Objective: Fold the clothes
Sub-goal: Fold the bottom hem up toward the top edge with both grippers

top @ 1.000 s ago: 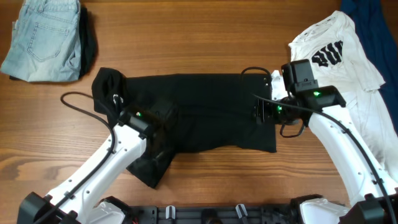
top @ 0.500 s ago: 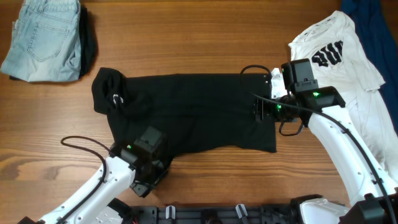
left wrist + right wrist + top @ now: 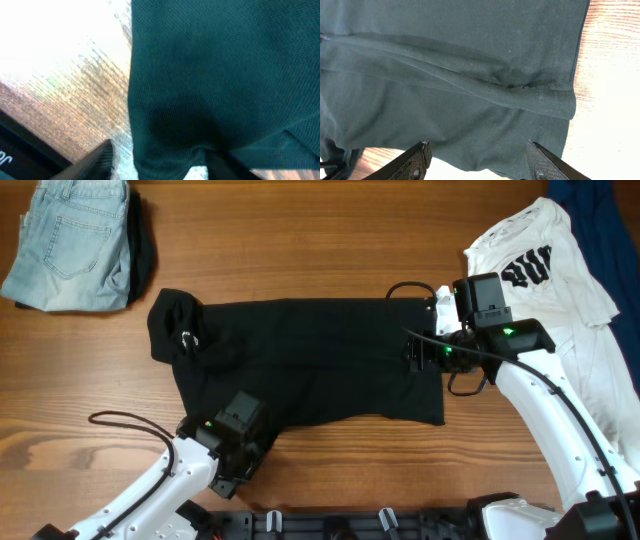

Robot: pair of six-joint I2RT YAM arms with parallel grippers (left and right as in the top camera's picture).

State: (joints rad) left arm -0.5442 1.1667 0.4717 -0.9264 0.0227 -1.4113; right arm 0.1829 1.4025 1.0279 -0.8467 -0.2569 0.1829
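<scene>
The left gripper (image 3: 157,152) has its fingers (image 3: 95,162) spread apart, and a bunched fold of the black shirt (image 3: 320,360) runs down between them. The cloth sits in the gap, and neither pad can be seen pressing it. From overhead this gripper is at the shirt's lower-left corner, near the front edge of the table (image 3: 330,240), and hides the cloth beneath it. The right gripper (image 3: 477,146) is likewise released, its two fingers wide apart above the shirt's right-hand edge, where a long crease crosses the fabric and bare wood shows beside the hem. The shirt lies spread across the middle of the table, one sleeve bunched at its upper left. Folded light-blue jeans (image 3: 70,245) lie at the far left corner, well apart from it. A white tee (image 3: 560,280) with black print lies at the right, partly under the right arm, with a navy garment (image 3: 605,220) beside it at the table's right edge
</scene>
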